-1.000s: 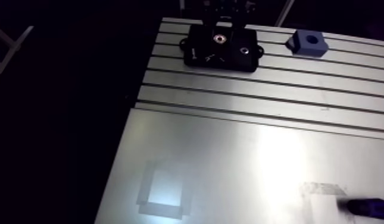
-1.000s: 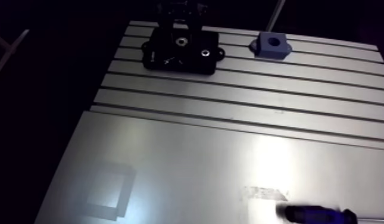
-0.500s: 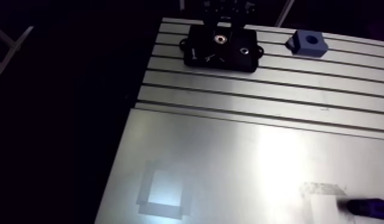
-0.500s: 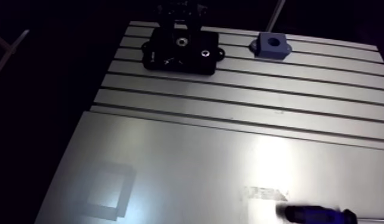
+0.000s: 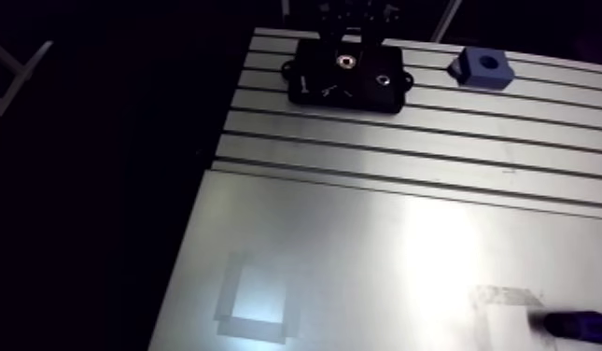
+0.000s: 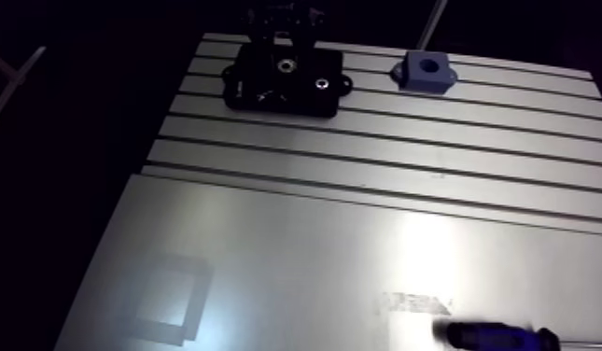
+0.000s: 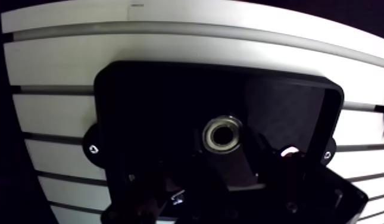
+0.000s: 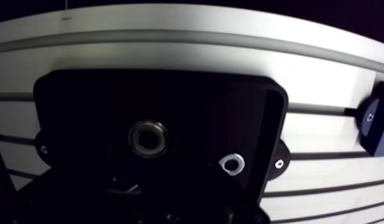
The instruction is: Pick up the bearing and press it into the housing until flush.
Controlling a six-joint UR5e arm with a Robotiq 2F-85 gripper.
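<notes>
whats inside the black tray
A metal bearing lies loose in the tray, with a smaller shiny ring beside it. Anything beneath the bearing is hidden.

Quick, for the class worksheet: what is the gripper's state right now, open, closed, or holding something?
Gripper: cannot be told; it shows only as a dark shape above the black tray.

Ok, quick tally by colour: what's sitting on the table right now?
Black: 1, the tray.
Blue: 2, the block and the screwdriver, going by its handle.
Silvery metal: about 5, the bearing, a smaller ring and about three small screw-like pieces, all in the tray.
Total: about 8.
</notes>
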